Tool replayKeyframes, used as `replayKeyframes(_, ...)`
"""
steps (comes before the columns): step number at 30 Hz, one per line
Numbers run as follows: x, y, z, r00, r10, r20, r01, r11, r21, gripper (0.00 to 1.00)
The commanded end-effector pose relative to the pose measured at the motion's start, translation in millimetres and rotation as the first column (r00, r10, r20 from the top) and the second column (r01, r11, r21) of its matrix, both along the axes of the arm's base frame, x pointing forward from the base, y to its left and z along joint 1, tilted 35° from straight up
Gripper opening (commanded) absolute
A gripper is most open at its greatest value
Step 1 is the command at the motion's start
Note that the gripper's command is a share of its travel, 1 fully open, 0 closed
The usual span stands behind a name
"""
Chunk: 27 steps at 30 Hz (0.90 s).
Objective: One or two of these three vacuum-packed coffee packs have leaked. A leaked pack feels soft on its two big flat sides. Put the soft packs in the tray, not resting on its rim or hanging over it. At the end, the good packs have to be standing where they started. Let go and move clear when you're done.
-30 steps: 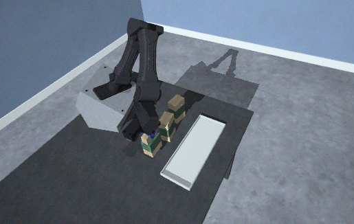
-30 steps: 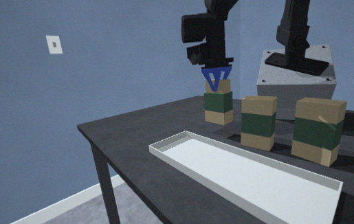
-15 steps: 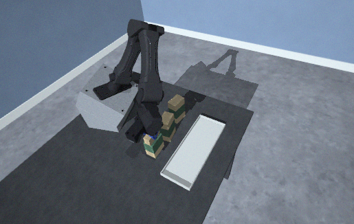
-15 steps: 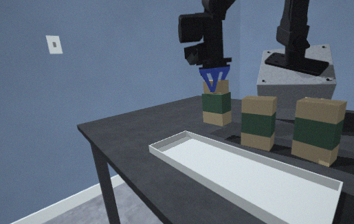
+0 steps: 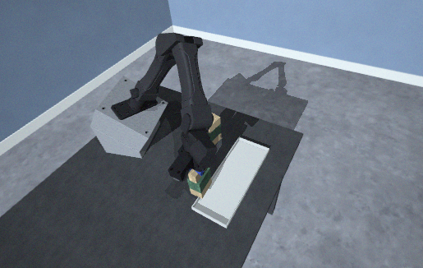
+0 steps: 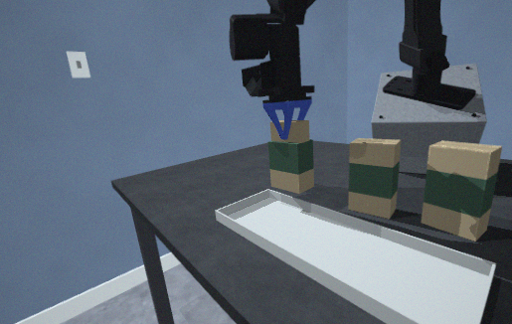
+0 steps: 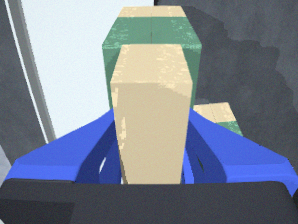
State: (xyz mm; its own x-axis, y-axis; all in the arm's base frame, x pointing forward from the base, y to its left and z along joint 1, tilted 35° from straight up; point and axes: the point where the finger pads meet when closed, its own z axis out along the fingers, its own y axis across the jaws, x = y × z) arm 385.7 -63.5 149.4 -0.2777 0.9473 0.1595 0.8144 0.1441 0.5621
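Two blue fingers (image 5: pixel 200 173) (image 6: pixel 283 130) of the tool (image 5: pixel 195 172) (image 6: pixel 289 130) (image 7: pixel 152 112), partly open, grip one upright coffee pack (image 5: pixel 199 187) (image 6: pixel 291 156) (image 7: pixel 151 35) near its top

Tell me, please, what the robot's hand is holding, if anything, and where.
A coffee pack, pinched near its tan top end.

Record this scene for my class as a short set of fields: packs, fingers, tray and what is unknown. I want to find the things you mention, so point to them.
pack count: three, tan with a green band
held pack (image 5: pixel 200 187) (image 6: pixel 291 158) (image 7: pixel 150 132): upright, near one end of the tray
fingers (image 5: pixel 197 172) (image 6: pixel 287 130): blue, closed on the held pack's upper part
middle pack (image 6: pixel 373 180): standing on the table
right-hand pack (image 5: pixel 215 136) (image 6: pixel 457 191): standing on the table
tray (image 5: pixel 241 177) (image 6: pixel 361 263) (image 7: pixel 65 50): white, low-rimmed, no pack inside
softness of packs: cannot tell by sight
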Motion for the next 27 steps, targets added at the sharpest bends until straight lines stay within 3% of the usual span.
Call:
replayKeyframes(1,14.8,-5.0,19.3,0.999,-0.036,-0.015,0.036,0.999,-0.002,0.26)
replayKeyframes(4,18.2,-12.6,22.5,0.998,-0.056,-0.014,0.056,0.998,-0.002,0.26)
replayKeyframes(10,44.4,-1.7,39.0,0.999,-0.036,-0.014,0.036,0.999,-0.002,0.26)
replayKeyframes(13,52.1,-9.4,45.0,0.998,-0.056,-0.013,0.056,0.998,-0.002,0.26)
replayKeyframes(17,61.7,-0.5,50.6,0.999,-0.038,-0.013,0.038,0.999,-0.002,0.26)
replayKeyframes(20,63.1,-1.1,51.6,0.999,-0.040,-0.013,0.040,0.999,-0.002,0.26)
replayKeyframes(21,60.7,-7.6,64.6,0.998,-0.056,0.015,0.056,0.998,-0.010,0.26)
replayKeyframes(23,64.9,-8.3,53.5,0.998,-0.056,-0.013,0.056,0.998,-0.002,0.26)
replayKeyframes(27,64.1,-7.4,65.4,0.998,-0.056,0.012,0.056,0.998,-0.009,0.26)
